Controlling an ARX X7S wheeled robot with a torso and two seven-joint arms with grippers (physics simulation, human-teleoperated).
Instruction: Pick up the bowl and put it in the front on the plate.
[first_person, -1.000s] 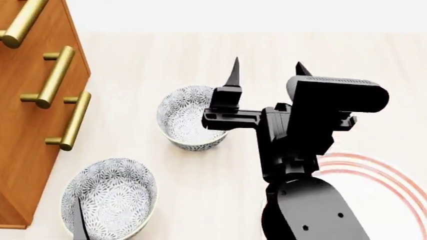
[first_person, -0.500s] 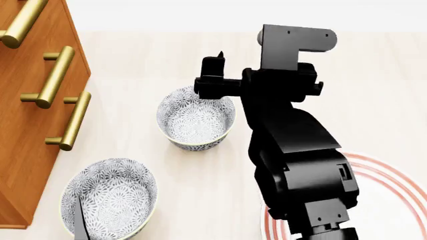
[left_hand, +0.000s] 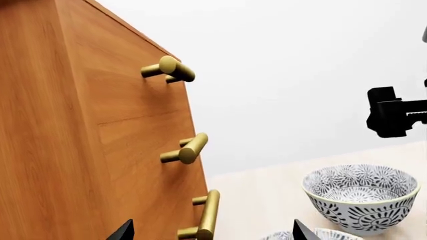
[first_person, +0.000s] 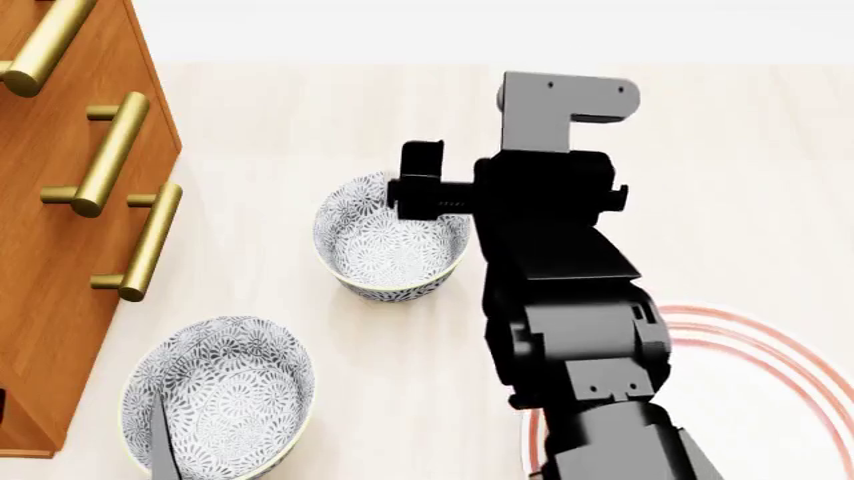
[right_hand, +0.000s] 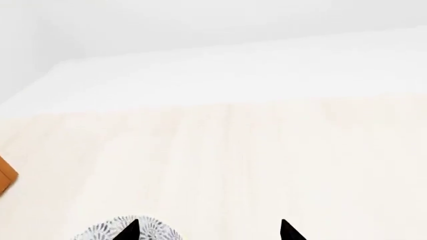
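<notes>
Above the far bowl, at about one o'clock from the near bowl, you had the right gripper poised over its right-hand rim. Its two fingertips stood well apart in the right wrist view, so it was released and empty, with one tip over the patterned rim and the other over bare table.

The plate lay at roughly four o'clock from that bowl, largely hidden under your right arm.

From there, I judged the main risk to be a descent that straddled nothing: a tip striking the rim top would tilt or skate the bowl toward the cabinet.

The left gripper hung by the near bowl, tips spread, also empty. Swinging the bowl low once lifted might have clipped the plate's edge.
</notes>
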